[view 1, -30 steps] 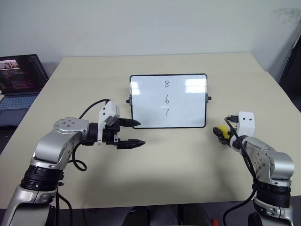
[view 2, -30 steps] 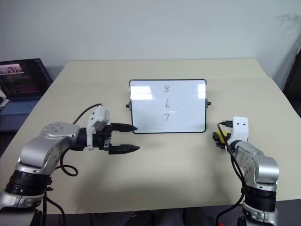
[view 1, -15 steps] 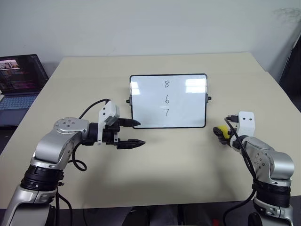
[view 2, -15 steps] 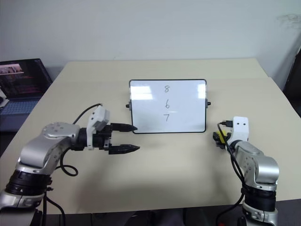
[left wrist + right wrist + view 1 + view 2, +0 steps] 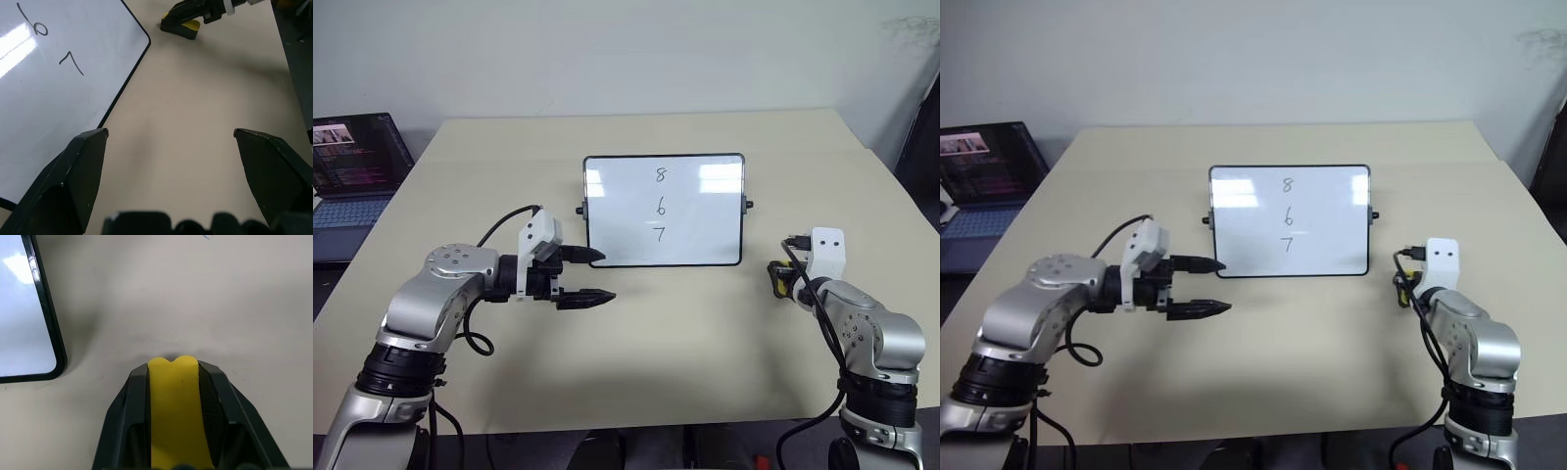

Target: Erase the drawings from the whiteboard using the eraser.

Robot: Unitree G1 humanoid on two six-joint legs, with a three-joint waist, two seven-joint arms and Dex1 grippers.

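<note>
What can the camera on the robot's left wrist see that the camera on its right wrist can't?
The left wrist view has the open left hand and the drawn 6 and 7 on the whiteboard.

The right wrist view looks straight along the right hand, squeezed shut on the yellow eraser.

Both views share the whiteboard's black-framed corner, the tan table, and the eraser in the right hand.

The whiteboard is glossy white with a thin black frame; its drawings are thin dark marker strokes. The eraser is yellow, between the black fingers of the right end effector. The left end effector is black too. The desk is plain beige. At ten o'clock, the laptop is dark, its screen showing pinkish lines.
</note>
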